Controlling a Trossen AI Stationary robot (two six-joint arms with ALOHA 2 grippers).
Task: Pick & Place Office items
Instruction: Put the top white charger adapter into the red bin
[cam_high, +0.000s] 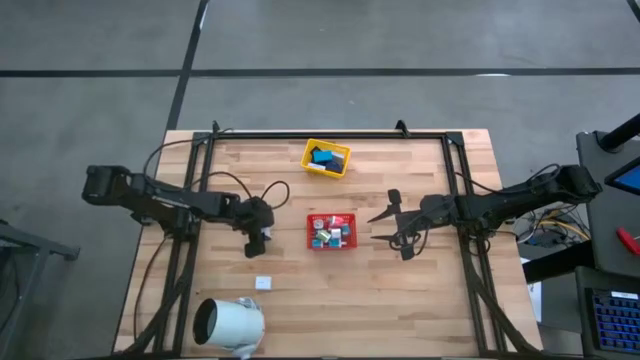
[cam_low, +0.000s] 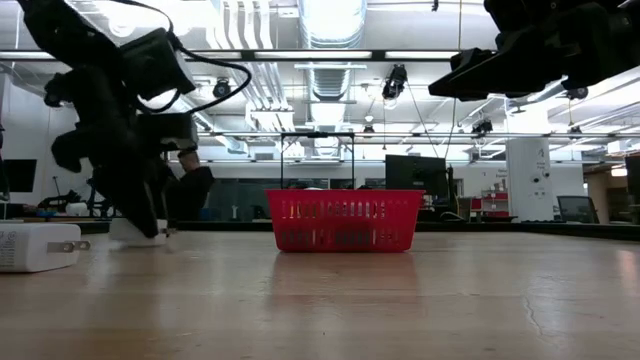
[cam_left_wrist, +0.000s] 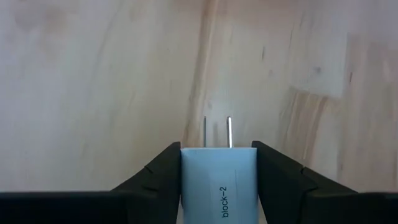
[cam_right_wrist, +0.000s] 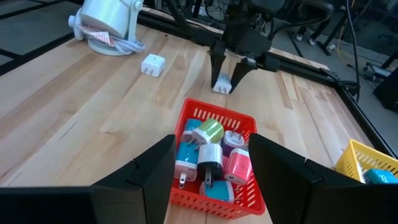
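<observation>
A white charger block (cam_left_wrist: 217, 180) sat clamped in the left tool (cam_high: 255, 240), left of centre, low over the table (cam_high: 420, 300). The red tray (cam_high: 330, 231) at centre already held several chargers; another white charger (cam_high: 263, 283) lay loose below, so work remained. The right tool (cam_high: 400, 225) hung open and empty right of the tray.

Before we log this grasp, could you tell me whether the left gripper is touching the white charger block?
Touching. The left wrist view shows the left gripper with both fingers pressed flush against the sides of the white charger block, with no gap.
</observation>
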